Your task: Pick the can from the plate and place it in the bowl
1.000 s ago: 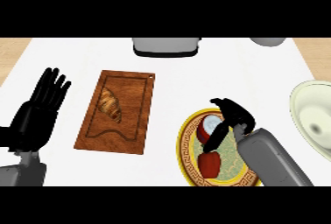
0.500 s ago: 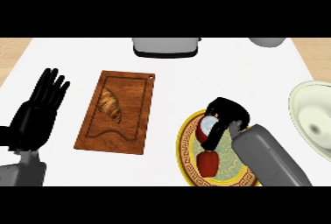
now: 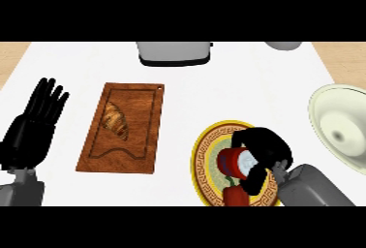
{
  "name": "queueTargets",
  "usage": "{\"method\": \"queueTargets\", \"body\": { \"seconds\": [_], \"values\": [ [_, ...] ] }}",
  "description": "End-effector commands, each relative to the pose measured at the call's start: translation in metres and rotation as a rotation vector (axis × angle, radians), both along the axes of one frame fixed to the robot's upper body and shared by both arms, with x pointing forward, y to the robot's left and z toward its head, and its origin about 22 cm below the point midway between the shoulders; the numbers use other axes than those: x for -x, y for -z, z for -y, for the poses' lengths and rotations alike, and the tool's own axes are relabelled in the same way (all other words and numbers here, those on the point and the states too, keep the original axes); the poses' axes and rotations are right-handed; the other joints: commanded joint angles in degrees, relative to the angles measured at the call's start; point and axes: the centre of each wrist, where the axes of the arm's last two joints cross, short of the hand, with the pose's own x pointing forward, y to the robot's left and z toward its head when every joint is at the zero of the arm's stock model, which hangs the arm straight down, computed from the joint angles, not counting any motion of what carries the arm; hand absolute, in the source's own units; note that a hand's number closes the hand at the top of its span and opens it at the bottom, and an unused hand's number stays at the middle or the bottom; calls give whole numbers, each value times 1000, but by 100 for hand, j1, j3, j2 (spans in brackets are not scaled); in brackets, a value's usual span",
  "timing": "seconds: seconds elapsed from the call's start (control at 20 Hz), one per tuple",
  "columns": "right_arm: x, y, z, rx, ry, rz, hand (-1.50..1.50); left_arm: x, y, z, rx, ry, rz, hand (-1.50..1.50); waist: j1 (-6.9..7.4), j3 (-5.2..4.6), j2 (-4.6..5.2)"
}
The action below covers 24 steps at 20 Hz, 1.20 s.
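A red can with a silver end (image 3: 236, 162) lies tilted over the yellow-rimmed patterned plate (image 3: 208, 145) at the lower middle right. My right hand (image 3: 266, 151) is curled round it, fingers over the top and thumb below. A second red object (image 3: 235, 193) sits lower on the plate, partly cut off by the picture's bottom edge. The cream bowl (image 3: 342, 125) stands at the right edge, apart from the hand. My left hand (image 3: 36, 127) rests open at the left edge, fingers up.
A wooden cutting board (image 3: 136, 106) with a croissant (image 3: 114, 119) on it lies left of the plate. A grey toaster (image 3: 175, 52) stands at the back middle and a grey object (image 3: 284, 45) at the back right.
My right hand has closed round the can and drawn back slightly toward the plate's lower part, tipping the can. The left hand has not moved.
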Motion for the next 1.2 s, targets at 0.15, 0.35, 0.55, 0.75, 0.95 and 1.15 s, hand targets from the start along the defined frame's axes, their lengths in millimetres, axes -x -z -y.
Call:
{"method": "queueTargets", "body": {
  "seconds": [0.15, 0.35, 0.55, 0.75, 0.95, 1.15],
  "values": [
    [67, -23, 69, -22, -355, 117, 150, 21, 13, -10, 12, -56, -28, 0, -254, 19, -46],
    [81, -48, 120, -51, -312, 314, 150, 15, -8, -15, -11, -69, 2, 0, -356, 28, -12],
    [83, -88, 159, -31, -193, 512, 150, 24, -3, -15, 13, -55, -6, 0, -342, 17, -7],
    [94, -120, 183, -72, -82, 618, 150, 23, 4, -10, 6, -58, 1, 0, -374, 5, 6],
    [99, -151, 222, -34, 45, 700, 150, 20, 0, -1, 5, -32, 9, 0, -125, 2, 59],
    [118, -153, 251, -103, 154, 729, 150, 8, 10, 13, 6, -6, 7, 0, -17, 1, 94]
  ]
}}
